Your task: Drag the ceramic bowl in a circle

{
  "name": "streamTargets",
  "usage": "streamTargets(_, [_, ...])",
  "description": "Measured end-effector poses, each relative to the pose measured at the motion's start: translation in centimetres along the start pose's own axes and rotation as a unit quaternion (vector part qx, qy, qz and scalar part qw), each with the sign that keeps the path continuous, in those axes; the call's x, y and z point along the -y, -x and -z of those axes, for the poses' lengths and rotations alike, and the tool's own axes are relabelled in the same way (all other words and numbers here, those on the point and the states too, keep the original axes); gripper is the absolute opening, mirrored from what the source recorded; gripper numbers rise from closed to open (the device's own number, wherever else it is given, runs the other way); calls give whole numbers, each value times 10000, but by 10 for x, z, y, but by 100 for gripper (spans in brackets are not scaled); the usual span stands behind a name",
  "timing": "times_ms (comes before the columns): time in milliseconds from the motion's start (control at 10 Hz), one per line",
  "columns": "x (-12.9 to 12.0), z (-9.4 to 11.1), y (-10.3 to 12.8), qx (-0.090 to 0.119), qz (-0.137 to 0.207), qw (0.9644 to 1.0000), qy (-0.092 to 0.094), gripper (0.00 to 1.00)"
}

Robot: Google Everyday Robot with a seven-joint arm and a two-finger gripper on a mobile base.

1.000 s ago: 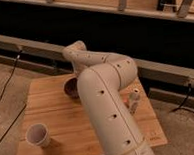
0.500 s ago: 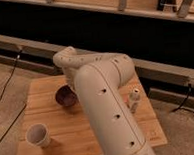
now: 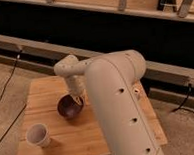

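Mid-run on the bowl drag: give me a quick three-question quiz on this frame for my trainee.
1. True or false: the gripper is down at the rim of the ceramic bowl.
2. Where is the white cup relative to the bowl? A) inside it. B) apart from it, nearer the camera. C) upside down on top of it.
3. Fill in: bowl and cup both stand on a wooden ____.

Key: 1 true; 2 B; 3 table.
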Motion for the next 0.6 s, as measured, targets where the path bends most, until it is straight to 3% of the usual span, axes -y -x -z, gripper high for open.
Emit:
streamTargets(300, [33,7,-2,70,-332,9993,-135,0])
streamTargets(600, [53,17,14,219,-598,9978,-166,0])
